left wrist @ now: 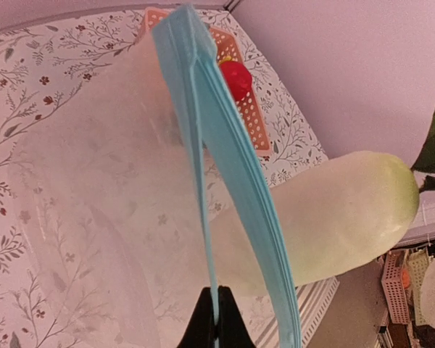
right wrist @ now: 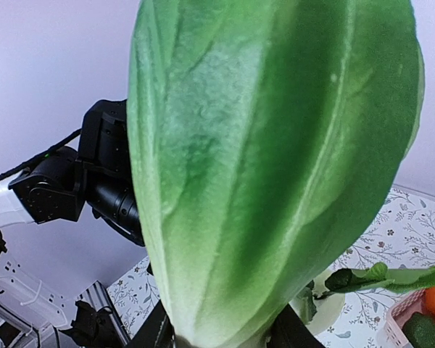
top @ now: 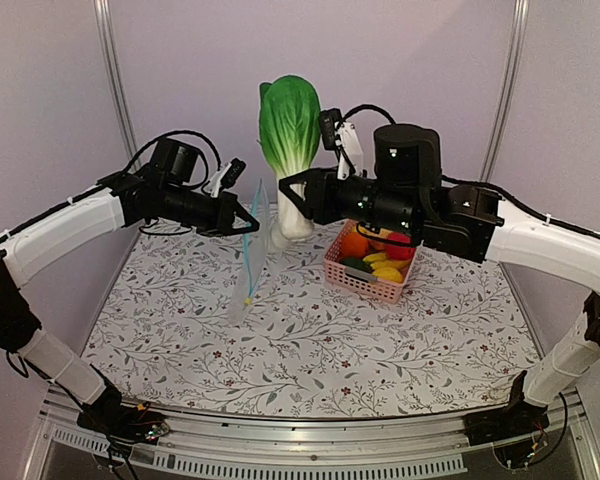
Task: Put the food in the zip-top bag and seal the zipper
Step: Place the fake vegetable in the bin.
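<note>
Flowery table (top: 310, 340) under everything. Big bok choy (top: 289, 130) held upright at 12 o'clock, right gripper (top: 292, 195) clamped partway closed round the white stem. Fills the right wrist view, so the grip itself is mostly cut off there. Clear zip-top bag (top: 248, 275) dangling at its 9 o'clock, barely readable from above. Pink basket (top: 365, 280) at 3 o'clock, partly behind the arm. Blue zipper (top: 253, 235) pinched in the fully closed left gripper (top: 246, 227). Red fruit (top: 401, 246) and orange fruit (top: 355, 243) sitting in the basket.
</note>
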Robot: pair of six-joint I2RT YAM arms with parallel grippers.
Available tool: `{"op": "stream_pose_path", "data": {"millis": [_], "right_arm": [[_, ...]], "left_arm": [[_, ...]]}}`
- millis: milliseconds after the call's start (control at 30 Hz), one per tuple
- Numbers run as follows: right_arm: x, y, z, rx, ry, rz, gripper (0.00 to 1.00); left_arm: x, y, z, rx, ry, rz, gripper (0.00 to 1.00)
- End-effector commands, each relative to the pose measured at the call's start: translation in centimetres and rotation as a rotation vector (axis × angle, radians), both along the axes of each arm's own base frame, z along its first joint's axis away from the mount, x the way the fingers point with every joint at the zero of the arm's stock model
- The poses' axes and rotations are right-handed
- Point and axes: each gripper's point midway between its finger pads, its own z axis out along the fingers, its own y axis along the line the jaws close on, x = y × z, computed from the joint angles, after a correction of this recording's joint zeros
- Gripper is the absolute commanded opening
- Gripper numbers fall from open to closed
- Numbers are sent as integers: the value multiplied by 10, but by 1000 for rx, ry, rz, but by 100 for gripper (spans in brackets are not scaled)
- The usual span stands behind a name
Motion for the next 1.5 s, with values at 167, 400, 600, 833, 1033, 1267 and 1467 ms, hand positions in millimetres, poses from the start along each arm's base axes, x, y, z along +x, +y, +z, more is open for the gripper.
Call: {"op": "stream_pose_path", "data": {"millis": [167, 400, 600, 833, 1033, 1267, 1467], "right_arm": [[5, 9, 29, 40, -117, -59, 29], [31, -26, 9, -69, -122, -260, 29], [69, -66, -12, -120, -84, -389, 29], [131, -107, -53, -152, 11, -475, 27], [173, -146, -117, -170, 179, -533, 25], [202, -176, -186, -152, 386, -548, 23], [216, -179, -221, -253, 418, -594, 25]], "left_arm": [[0, 3, -8, 11, 34, 3, 0], [-1, 3, -3, 6, 22, 1, 0], [-5, 8, -1, 17, 5, 5, 0], [-8, 11, -3, 22, 6, 7, 0], [-6, 11, -18, 56, 46, 7, 0], [-7, 13, -18, 66, 32, 2, 0], [-6, 17, -16, 100, -4, -14, 0]]}}
